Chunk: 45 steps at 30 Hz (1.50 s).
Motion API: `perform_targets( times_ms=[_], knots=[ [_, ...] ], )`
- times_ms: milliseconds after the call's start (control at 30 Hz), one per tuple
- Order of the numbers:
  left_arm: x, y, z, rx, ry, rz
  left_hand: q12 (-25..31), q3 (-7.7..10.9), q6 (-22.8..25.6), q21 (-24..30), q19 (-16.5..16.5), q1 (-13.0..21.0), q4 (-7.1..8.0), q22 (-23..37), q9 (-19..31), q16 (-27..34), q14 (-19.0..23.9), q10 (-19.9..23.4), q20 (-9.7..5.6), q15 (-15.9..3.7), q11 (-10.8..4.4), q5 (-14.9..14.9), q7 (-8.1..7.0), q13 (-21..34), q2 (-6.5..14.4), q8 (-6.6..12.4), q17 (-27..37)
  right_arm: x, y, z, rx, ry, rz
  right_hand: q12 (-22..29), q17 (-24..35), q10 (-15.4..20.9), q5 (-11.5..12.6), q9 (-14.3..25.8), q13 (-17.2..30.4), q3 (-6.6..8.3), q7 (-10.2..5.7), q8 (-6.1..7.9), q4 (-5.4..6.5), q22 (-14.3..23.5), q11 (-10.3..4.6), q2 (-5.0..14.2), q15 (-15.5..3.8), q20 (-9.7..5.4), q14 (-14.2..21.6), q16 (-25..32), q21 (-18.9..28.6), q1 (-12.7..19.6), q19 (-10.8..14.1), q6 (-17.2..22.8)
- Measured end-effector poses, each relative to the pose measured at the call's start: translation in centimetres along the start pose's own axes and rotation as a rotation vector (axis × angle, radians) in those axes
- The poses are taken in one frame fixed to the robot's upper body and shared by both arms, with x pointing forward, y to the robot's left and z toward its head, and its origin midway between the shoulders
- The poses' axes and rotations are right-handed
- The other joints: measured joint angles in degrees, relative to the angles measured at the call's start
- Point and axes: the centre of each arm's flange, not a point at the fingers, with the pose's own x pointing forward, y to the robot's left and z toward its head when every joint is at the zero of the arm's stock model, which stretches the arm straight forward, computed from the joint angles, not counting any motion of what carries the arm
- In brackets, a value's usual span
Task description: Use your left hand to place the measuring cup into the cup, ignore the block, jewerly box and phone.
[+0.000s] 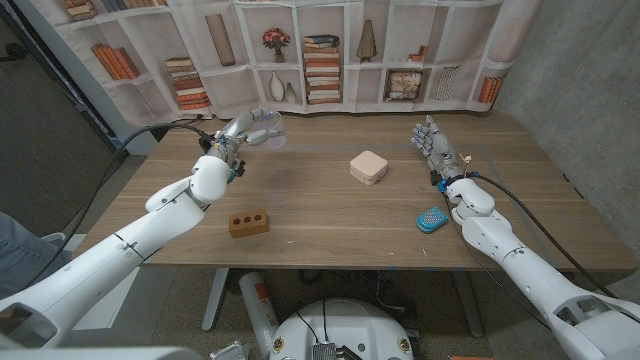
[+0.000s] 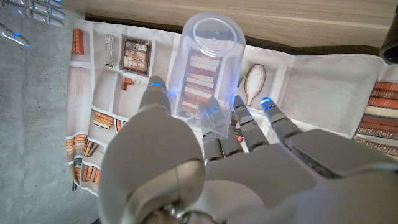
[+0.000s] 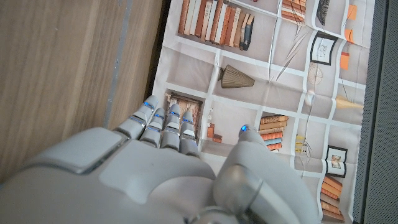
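Left hand (image 1: 240, 133) holds the clear measuring cup (image 1: 268, 127) aloft.
It hangs near the table's (image 1: 330, 220) far-left edge (seemingly clear of it); right hand (image 1: 432, 146) empty, fingers apart.

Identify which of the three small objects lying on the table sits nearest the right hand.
The blue phone, beside the right hand's wrist; the box sits mid-table, the brown block toward the left arm.

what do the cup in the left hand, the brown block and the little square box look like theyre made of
Cup: clear plastic by the look, glossy; the bookshelf backdrop shows through its wall while the left hand holds it.
Block: brown and matte with three round holes, perhaps wood or foam.
Box: pale beige, smooth, rounded corners; plastic or leatherette, hard to tell.
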Motion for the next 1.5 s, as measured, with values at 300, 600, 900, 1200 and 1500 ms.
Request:
perform_targets(
  times_ms=[300,600,900,1200,1500],
  knots=[
    [-0.1,0.6,-0.2,0.003,0.009,0.009,0.0,0.00,0.0,0.0,0.0,0.1,0.00,0.0,0.0,0.0,0.0,0.0,0.00,0.00,0.00,0.0,0.00,0.0,0.1,0.00,0.0,0.0,0.1,0.1,-0.003,0.001,0.004,0.0,0.0,0.0,0.0,0.0,0.0,0.00,0.00,0.00,0.00,0.0,0.00,0.00,0.00,0.00,0.0,0.0,0.0,0.0,0.0,0.0],
    [-0.7,1.6,-0.7,0.001,0.023,0.029,-0.4,-0.01,0.0,0.0,0.0,0.3,-0.01,0.0,0.0,0.0,0.0,0.1,0.00,0.00,-0.10,-0.3,-0.01,0.0,0.0,0.00,0.0,-0.1,0.3,0.1,-0.010,0.000,0.008,0.0,0.0,0.0,0.0,0.0,0.0,0.00,0.00,0.00,0.00,0.0,0.00,0.00,0.00,0.00,0.0,0.0,0.0,0.0,0.0,0.0],
    [-1.4,2.6,-1.1,0.010,0.039,0.047,-0.4,-0.07,0.5,0.0,0.0,0.5,-0.07,0.0,0.0,0.0,0.1,0.1,0.00,0.15,-0.10,-0.3,0.09,0.0,-0.3,0.00,0.0,-0.3,0.4,0.2,-0.013,-0.001,0.010,0.0,0.0,0.0,0.0,0.0,0.0,0.00,0.00,0.00,0.01,0.0,0.00,0.00,0.00,0.00,0.0,0.0,-0.4,0.0,0.0,0.0],
    [-1.8,3.5,-1.4,0.020,0.050,0.062,-0.4,-0.07,1.2,0.0,0.0,0.6,-0.08,0.0,0.0,0.0,0.1,0.7,0.00,0.15,-0.09,-0.3,0.00,0.0,-0.3,-0.01,0.0,-0.3,0.6,0.2,-0.015,-0.001,0.013,0.0,0.0,0.0,0.0,0.0,0.0,-0.25,0.00,0.00,-0.23,0.0,0.00,0.00,0.00,0.00,0.0,0.0,-0.4,0.0,0.0,0.0],
    [-1.9,4.5,-1.4,0.037,0.054,0.073,-0.4,-0.08,1.2,0.0,0.0,0.6,-0.08,0.0,0.0,0.0,0.5,1.0,0.00,-0.12,-0.38,-0.6,-0.02,0.3,-0.3,-0.01,0.0,-0.3,0.7,0.3,-0.017,0.003,0.015,0.0,0.0,0.0,0.0,0.0,0.0,-0.25,0.00,0.00,-0.23,0.0,-0.01,0.00,0.00,0.01,0.0,0.0,-0.4,0.0,0.0,0.0]
  ],
)
